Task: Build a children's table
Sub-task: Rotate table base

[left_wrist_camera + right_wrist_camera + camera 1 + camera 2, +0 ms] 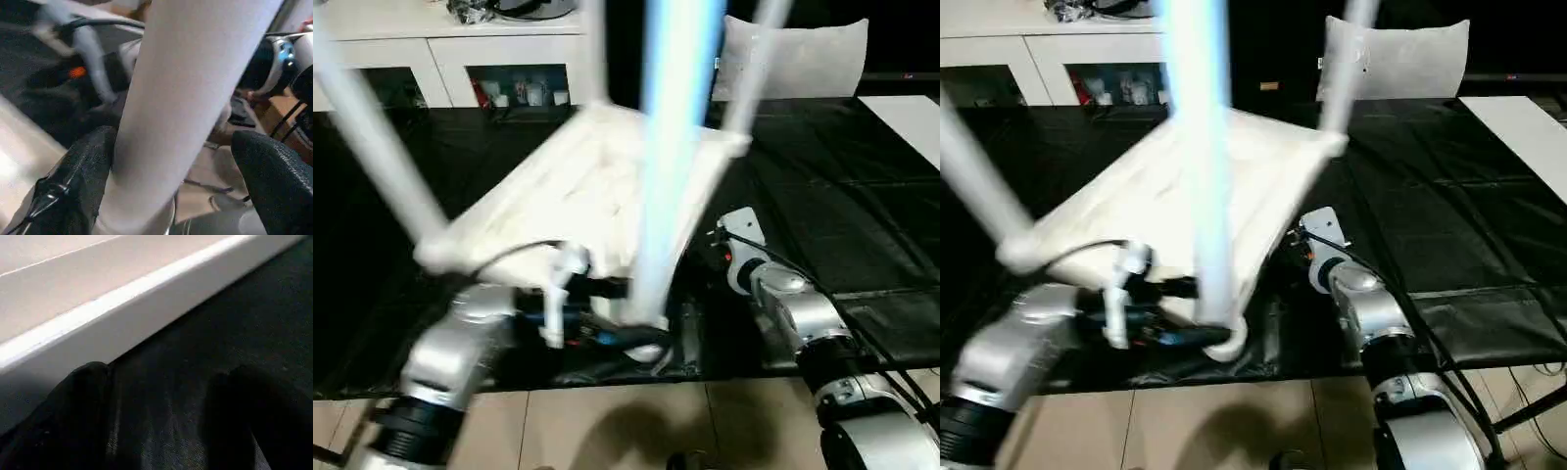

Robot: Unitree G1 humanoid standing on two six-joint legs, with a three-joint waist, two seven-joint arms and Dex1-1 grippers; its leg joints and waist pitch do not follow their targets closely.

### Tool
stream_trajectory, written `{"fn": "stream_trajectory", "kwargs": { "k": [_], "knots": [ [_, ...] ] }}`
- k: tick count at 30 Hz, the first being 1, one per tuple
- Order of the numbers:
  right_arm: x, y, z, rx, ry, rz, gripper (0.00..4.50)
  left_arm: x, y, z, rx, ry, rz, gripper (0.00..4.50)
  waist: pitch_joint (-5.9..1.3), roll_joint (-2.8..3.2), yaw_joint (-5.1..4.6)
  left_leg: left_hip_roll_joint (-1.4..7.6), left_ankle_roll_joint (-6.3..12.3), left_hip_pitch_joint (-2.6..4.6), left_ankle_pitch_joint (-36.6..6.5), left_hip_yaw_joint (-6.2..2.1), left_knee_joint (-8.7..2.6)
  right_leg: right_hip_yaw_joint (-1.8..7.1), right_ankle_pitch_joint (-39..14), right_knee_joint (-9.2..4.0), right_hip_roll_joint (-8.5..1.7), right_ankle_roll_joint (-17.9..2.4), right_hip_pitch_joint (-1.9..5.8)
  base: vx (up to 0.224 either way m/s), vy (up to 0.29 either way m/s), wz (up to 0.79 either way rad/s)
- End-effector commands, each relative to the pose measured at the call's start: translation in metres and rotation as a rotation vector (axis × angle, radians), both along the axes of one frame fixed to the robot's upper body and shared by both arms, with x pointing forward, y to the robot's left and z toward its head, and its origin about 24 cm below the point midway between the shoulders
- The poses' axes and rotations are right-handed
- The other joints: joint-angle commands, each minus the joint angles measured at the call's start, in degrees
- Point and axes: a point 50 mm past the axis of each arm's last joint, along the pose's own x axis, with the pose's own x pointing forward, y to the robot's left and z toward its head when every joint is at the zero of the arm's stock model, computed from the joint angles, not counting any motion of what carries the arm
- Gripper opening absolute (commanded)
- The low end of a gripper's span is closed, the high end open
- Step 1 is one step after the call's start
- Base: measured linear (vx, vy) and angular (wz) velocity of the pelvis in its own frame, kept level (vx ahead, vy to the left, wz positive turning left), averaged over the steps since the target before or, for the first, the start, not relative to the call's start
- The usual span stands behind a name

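The children's table (578, 196) lies upside down and tilted on the black-covered work surface (842, 196), with its white legs pointing up. The nearest leg (668, 147) rises from the near corner socket. My left gripper (181, 161) is open around the base of that leg. One black finger (83, 166) lies against the leg and the other finger (274, 171) stands apart from it. My right gripper (161, 396) is open just above the black cover. Nothing is between its fingers, and the table top's white edge (122, 318) is right in front of them.
A white glass-doored cabinet (450, 59) stands at the back left and a white cushion-like panel (793, 54) at the back right. A white board (911, 122) lies at the far right. The work surface's front edge meets tiled floor (636, 421) close to my arms.
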Motion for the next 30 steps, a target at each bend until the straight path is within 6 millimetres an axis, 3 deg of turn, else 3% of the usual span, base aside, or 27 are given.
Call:
{"fn": "stream_trajectory", "kwargs": {
  "k": [1, 7, 14, 18, 22, 23, 25, 27, 29, 30],
  "knots": [
    [0.006, 0.015, 0.009, 0.014, -0.039, 0.057, 4.5, 0.0, -0.011, 0.008, 0.001, -0.049, -0.027, 4.15, -4.14, -0.71, 0.41, 0.2, 2.57, -0.63, -10.6, 0.56, -3.76, 2.24, -22.5, -4.14, -2.05, -8.9, 4.32, 0.0, 0.0, 0.0],
    [0.007, 0.017, 0.009, 0.004, -0.051, 0.067, 4.5, 0.011, -0.031, 0.018, -0.026, -0.113, 0.037, 4.15, -4.42, -0.83, 0.53, 0.15, 3.22, -0.63, -9.3, 0.59, -3.57, 2.23, -18.7, -3.85, -1.89, -9.9, 4.46, 0.0, 0.0, 0.0],
    [0.004, -0.009, 0.014, 0.017, -0.076, 0.059, 4.5, 0.016, -0.042, 0.025, -0.065, -0.159, 0.07, 4.15, -4.62, -0.92, 0.95, 0.16, 4.51, -0.64, -7.8, 0.75, -3.32, 2.3, -15.7, -3.59, -1.85, -11.0, 4.58, 0.0, 0.0, 0.0],
    [-0.009, -0.022, 0.025, 0.061, -0.098, 0.183, 4.5, 0.02, -0.025, 0.015, 0.04, -0.184, 0.087, 4.15, -4.43, -0.94, 1.88, 0.22, 5.54, -0.6, -8.7, 0.67, -3.47, 2.22, -17.5, -3.96, -1.63, -8.9, 4.67, 0.0, 0.0, 0.0],
    [-0.028, -0.035, 0.035, 0.042, -0.098, 0.334, 4.5, 0.022, 0.002, 0.003, 0.159, -0.205, 0.04, 4.15, -4.18, -0.93, 1.74, -0.05, 5.05, -0.58, -10.6, 0.6, -3.61, 2.1, -22.5, -4.51, -1.57, -6.7, 4.53, 0.0, 0.0, 0.0],
    [-0.033, -0.038, 0.037, 0.035, -0.1, 0.373, 4.5, 0.023, 0.008, 0.001, 0.185, -0.211, 0.02, 4.15, -4.04, -0.59, 1.84, -0.09, 4.81, -0.45, -11.7, 0.55, -3.66, 1.95, -25.0, -5.04, -1.51, -5.5, 4.42, 0.0, 0.0, 0.0],
    [-0.042, -0.043, 0.041, 0.024, -0.097, 0.425, 4.5, 0.024, 0.019, -0.002, 0.23, -0.212, -0.007, 4.15, -4.09, -0.74, 1.72, -0.16, 4.6, -0.34, -12.4, 0.49, -3.65, 1.91, -27.2, -5.23, -1.5, -4.3, 4.26, 0.0, 0.0, 0.0],
    [-0.052, -0.049, 0.045, 0.007, -0.085, 0.492, 4.5, 0.026, 0.029, -0.007, 0.31, -0.237, -0.048, 3.8, -3.96, -0.62, 1.77, -0.18, 4.55, -0.18, -13.4, 0.42, -3.69, 1.79, -28.8, -5.61, -1.36, -3.4, 4.03, 0.0, 0.0, 0.0],
    [-0.062, -0.051, 0.047, -0.006, -0.07, 0.545, 4.5, 0.028, 0.035, -0.011, 0.374, -0.248, -0.087, 3.77, -3.72, -0.58, 1.71, -0.4, 4.48, -0.27, -14.3, 0.35, -3.77, 1.54, -31.4, -6.12, -1.29, -2.4, 3.98, 0.0, 0.0, 0.0],
    [-0.069, -0.053, 0.05, -0.008, -0.054, 0.586, 4.5, 0.029, 0.038, -0.013, 0.4, -0.248, -0.114, 3.65, -3.73, -0.45, 1.81, -0.2, 4.29, 0.17, -15.3, 0.36, -3.75, 1.59, -32.1, -6.23, -1.42, -2.3, 3.62, 0.0, 0.0, 0.0]
  ]
}}
